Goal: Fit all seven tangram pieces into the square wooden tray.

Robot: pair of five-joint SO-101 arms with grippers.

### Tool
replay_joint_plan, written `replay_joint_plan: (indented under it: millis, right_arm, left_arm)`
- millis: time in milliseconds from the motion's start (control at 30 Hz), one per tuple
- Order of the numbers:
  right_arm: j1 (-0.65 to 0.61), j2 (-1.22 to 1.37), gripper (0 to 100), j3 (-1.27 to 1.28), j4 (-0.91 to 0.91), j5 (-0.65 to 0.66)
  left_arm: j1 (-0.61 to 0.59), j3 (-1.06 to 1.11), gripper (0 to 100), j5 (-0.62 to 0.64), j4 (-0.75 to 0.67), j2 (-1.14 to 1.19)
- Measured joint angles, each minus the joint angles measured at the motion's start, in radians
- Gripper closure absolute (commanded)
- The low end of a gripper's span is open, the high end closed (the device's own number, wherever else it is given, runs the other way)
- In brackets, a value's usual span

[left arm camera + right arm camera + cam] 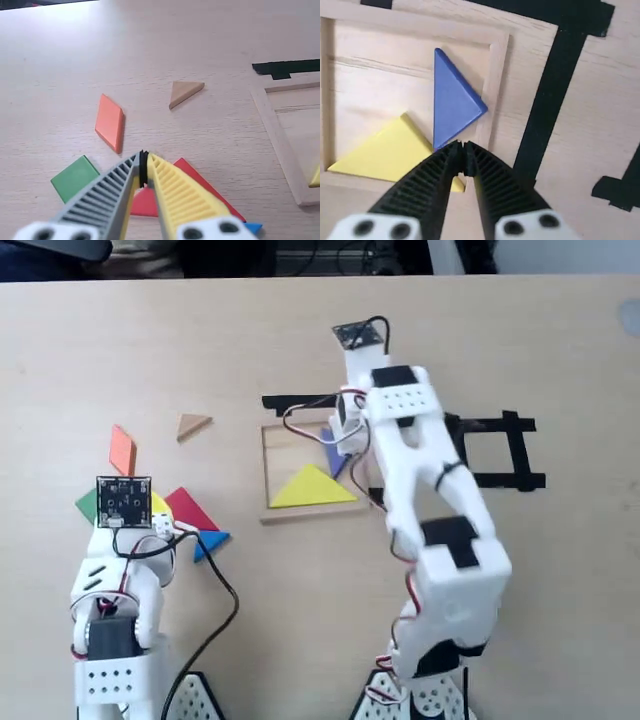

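Surface: pale wood-grain surface (300, 330), with the two arms side by side at its near edge.
Tray: the square wooden tray (300, 513) lies about mid-surface, in front of the right arm (440, 540). Two pieces are inside it.
Yellow triangle (312, 487): large, lying flat in the tray with its long side along the near wall.
Blue triangle (452, 102): in the tray beyond the yellow one. One corner meets the yellow piece's edge and another reaches the tray wall on the tape side. I cannot tell whether it lies fully flat.
Loose pieces: five, all on the surface to the left of the tray.
Orange parallelogram (122, 450): left of the tan triangle, apart from the others.
Tan triangle (192, 425): small, lying between the orange piece and the tray and touching neither.
Green piece (75, 177): near the left arm (120, 590), just beside the red one.
Red triangle (190, 510): large, lying partly under the left arm's wrist.
Small blue piece (212, 542): at the red triangle's near corner.
Left end effector (143, 159): one grey finger and one yellow, closed tip to tip with nothing gripped. It is poised at the red triangle's far corner, and I cannot tell whether it touches.
Right end effector (463, 146): black fingers pinched together and holding nothing, hanging over the tray by the blue triangle's near corner.
Black tape (500, 450): strips stuck to the surface right of the tray, with another strip along its far edge.
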Motion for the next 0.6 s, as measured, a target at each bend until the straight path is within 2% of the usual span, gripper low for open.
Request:
replay_joint_plan:
  millis: [267, 600]
  right_arm:
    - [0.0, 0.144, 98.8, -0.158, 0.08, 0.02]
    - [-0.003, 0.155, 98.8, -0.172, 0.127, 0.02]
  left_arm:
    - [0.002, 0.005, 97, 0.0, -0.025, 0.0]
    - [0.005, 0.006, 97, 0.0, -0.025, 0.0]
